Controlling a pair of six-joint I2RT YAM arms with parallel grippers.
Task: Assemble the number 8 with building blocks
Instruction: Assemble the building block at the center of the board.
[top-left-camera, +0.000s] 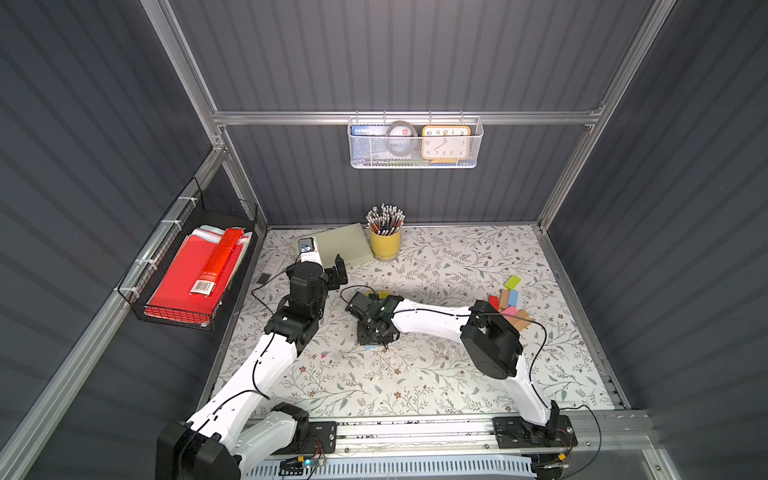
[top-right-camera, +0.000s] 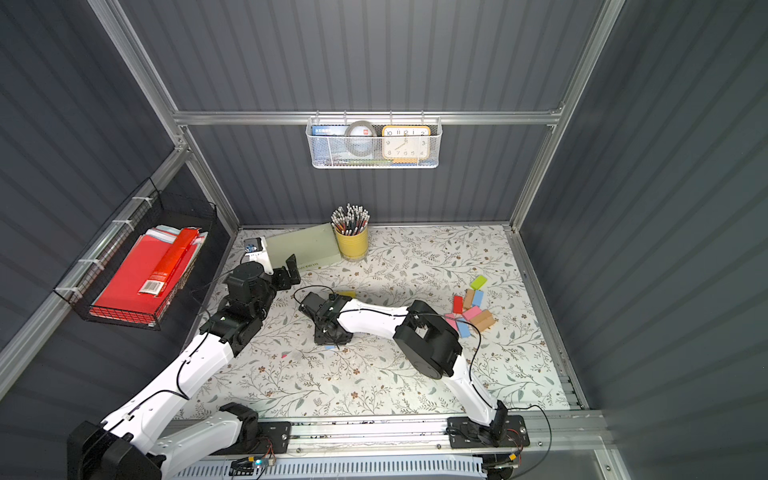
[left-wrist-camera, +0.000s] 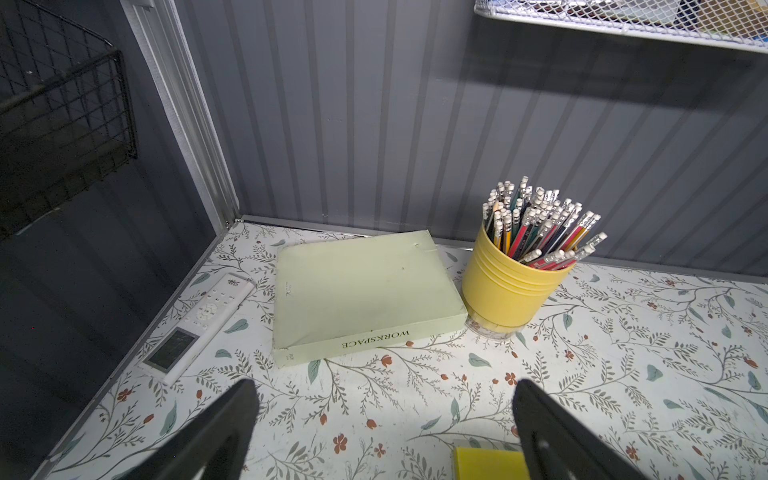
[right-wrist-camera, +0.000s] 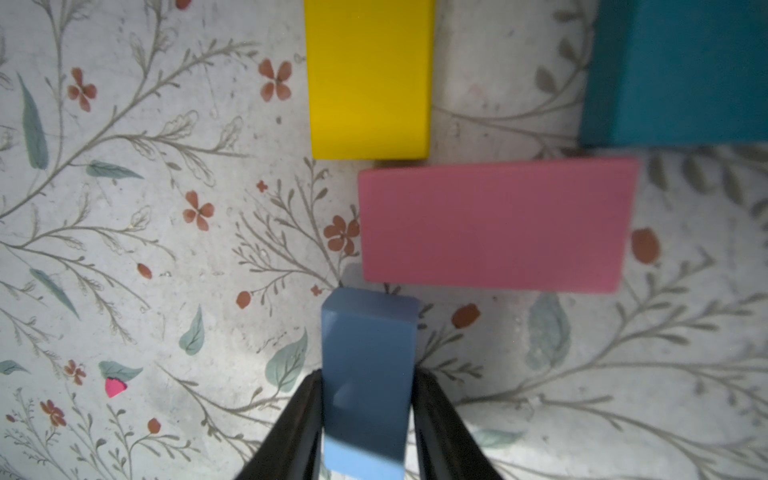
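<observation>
**Fourth block in the jaws, figure about half laid**

**Top views.** The right gripper (top-left-camera: 374, 338) points down at the middle of the table (top-left-camera: 436, 374), and its body covers nearly all of the laid blocks. In both top views only a sliver of the light blue block (top-left-camera: 369, 347) shows on its near side and a bit of the yellow block (top-left-camera: 384, 294) on its far side. The spare blocks (top-left-camera: 509, 303) lie in a loose heap to the right. The right arm partly covers them, so their count is unclear. The left gripper (top-right-camera: 291, 270) hangs at the far left, near the book (top-right-camera: 303, 249) and the pencil cup (top-right-camera: 352, 245).

**Left wrist view.** The left gripper's jaws stand wide apart with nothing between them. A yellow block corner is cut off at the frame edge.

**Right wrist view.** The right gripper's jaws press on both long sides of the light blue block. Its free end sits just beside a corner of the pink block (right-wrist-camera: 494, 224). Whether the light blue block rests on the table or hangs just above it cannot be told.

The pink block lies crosswise as the middle bar of the number 8 (right-wrist-camera: 478, 174). The yellow block's end is almost touching it, and the teal block (right-wrist-camera: 677, 70) is just beside it. Both run out of frame, so whether a far bar closes that loop is hidden.

By my reading, three blocks are placed and the fourth is going in as a side of the near loop. That loop's other side and near bar are not yet laid.
</observation>
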